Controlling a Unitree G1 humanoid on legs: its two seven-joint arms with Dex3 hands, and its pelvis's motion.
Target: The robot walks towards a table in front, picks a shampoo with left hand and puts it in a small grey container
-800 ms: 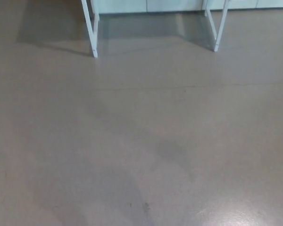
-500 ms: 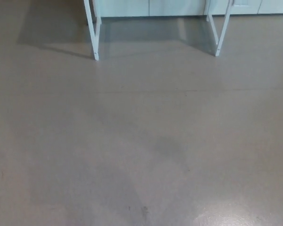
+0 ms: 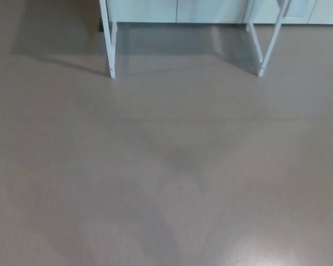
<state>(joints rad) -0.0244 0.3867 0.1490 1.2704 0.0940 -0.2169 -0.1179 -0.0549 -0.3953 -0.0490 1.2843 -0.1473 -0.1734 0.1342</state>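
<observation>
Neither the left hand nor the right hand reaches into the head view, so I cannot tell whether their fingers are spread or closed, or whether either is holding anything. No forearm shows either.

Below the camera there is only bare grey-brown floor (image 3: 166,183), with soft overlapping shadows across its near part. Beyond that stands the white desk (image 3: 105,16), of which only the underframe shows: the left leg (image 3: 110,55) and the right leg (image 3: 265,61), both with their feet on the floor. The desk's shadow (image 3: 177,41) lies between and around them, and pale cabinet fronts (image 3: 211,10) run behind the desk at the very top of the view.

The desktop is cut off above the frame, so the shampoo and the small grey container are out of sight. By my reckoning they sit up on the desk, straight ahead of the robot and higher than the camera is looking. Which way the bottle's long axis lies, and on which side of the desk it stands, cannot be read from here.

The relation that matters now is robot to desk. The gap between the legs sits a little right of centre, so the desk lies ahead and slightly to the robot's right, well apart from it. I judge the approach unfinished, and neither hand can yet be called the nearer.
</observation>
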